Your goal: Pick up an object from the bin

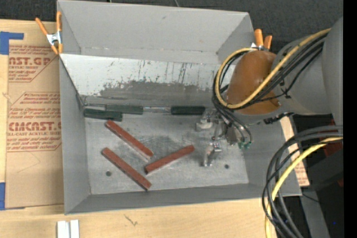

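The claw (pixel 210 160) hangs low over the floor at the right side of the grey metal bin (pixel 145 30), and whether it is spread or pressed together cannot be told. Just to its left lies a flat, narrow reddish-brown strip (pixel 169 159), long and straight-edged, lying aslant with its nearer end close beside the claw. Two more reddish-brown strips (pixel 128 138) of the same kind lie further left, and dark green bars (pixel 187 110) lie beyond the claw along the back wall.
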Motion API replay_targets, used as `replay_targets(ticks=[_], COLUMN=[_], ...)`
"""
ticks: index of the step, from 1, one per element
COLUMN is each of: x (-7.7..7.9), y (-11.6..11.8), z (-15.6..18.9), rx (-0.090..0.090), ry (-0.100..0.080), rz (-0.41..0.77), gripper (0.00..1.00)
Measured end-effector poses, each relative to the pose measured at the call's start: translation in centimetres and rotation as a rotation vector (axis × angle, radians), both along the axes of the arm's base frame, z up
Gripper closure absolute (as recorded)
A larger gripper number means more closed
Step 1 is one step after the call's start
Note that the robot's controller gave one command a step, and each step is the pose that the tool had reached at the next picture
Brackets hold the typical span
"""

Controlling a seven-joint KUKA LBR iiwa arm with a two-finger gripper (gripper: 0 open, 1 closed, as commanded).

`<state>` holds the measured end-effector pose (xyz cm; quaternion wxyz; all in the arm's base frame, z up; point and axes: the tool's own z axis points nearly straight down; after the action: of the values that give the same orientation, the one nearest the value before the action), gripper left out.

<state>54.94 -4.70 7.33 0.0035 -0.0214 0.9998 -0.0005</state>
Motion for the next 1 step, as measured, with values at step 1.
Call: replay_targets(ticks=[1], x=[-2.86], y=[7.25], z=[0.34], rx=[-0.005], ry=[-0.003], rz=[0.308], gripper=[1.0])
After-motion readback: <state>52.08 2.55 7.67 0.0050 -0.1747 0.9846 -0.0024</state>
